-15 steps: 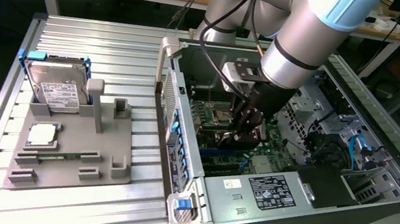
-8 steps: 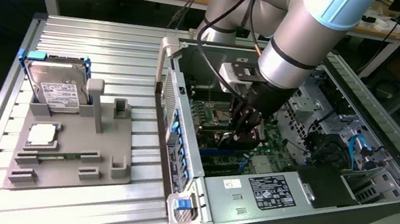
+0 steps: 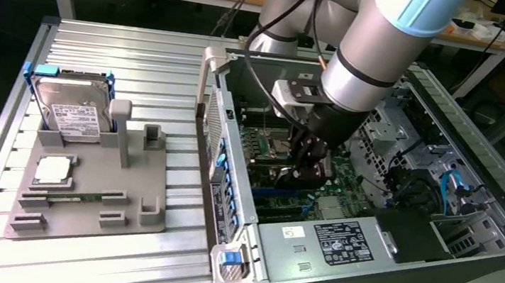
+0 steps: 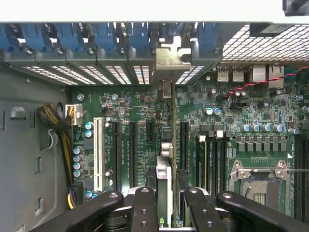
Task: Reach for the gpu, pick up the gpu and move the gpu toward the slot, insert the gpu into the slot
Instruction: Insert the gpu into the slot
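Pick-up looks done: gripper (image 4: 166,193) is clamped on the gpu (image 4: 173,140), fingers (image 4: 145,208) pinching it from both sides, card held edge-on and upright over the motherboard (image 4: 145,116) inside the open computer case (image 3: 255,206). In the wrist view the card's silver bracket (image 4: 169,60) sits up against the slotted rear wall of the case, and the card edge runs along between two black expansion slots (image 4: 184,145), so it's at the slot area; can't tell whether the edge connector is seated or just hovering above, so I'd call insertion the part not confirmed. Arm (image 3: 377,49) comes down steeply into the case from the far side in the exterior view, wrist pointing roughly straight down. Hard drive (image 3: 70,110) sits in the grey holder (image 3: 94,195) on the table, well apart, at the exterior view's left
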`<state>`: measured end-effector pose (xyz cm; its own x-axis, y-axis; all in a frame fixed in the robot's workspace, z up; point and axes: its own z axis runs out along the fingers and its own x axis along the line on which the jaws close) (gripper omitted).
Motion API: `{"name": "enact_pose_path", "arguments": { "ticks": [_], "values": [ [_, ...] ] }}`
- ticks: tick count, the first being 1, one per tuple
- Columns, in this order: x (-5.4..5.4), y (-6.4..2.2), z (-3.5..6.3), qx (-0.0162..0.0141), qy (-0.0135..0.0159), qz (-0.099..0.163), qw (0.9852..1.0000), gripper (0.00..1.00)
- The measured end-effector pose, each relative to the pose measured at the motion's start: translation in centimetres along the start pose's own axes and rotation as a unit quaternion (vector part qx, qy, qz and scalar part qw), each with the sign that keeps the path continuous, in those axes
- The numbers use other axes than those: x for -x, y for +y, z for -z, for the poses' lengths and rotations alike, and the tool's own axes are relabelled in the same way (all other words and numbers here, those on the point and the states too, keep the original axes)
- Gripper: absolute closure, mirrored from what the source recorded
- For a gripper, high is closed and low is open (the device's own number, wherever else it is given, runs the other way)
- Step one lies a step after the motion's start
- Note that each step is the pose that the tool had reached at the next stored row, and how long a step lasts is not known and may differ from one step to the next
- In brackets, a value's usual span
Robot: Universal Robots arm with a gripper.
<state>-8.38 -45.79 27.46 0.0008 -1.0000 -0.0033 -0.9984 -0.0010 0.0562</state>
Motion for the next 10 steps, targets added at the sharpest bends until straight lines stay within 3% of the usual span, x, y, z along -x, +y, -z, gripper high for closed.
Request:
{"name": "enact_pose_path", "arguments": {
  "ticks": [4, 10],
  "values": [
    [0.01, 0.3, -0.02, -0.0038, 0.0, 0.0, 1.0, 0.73],
    [0.04, 0.78, -0.07, -0.007, 0.0, 0.0, 1.0, 0.73]
  ]
}}
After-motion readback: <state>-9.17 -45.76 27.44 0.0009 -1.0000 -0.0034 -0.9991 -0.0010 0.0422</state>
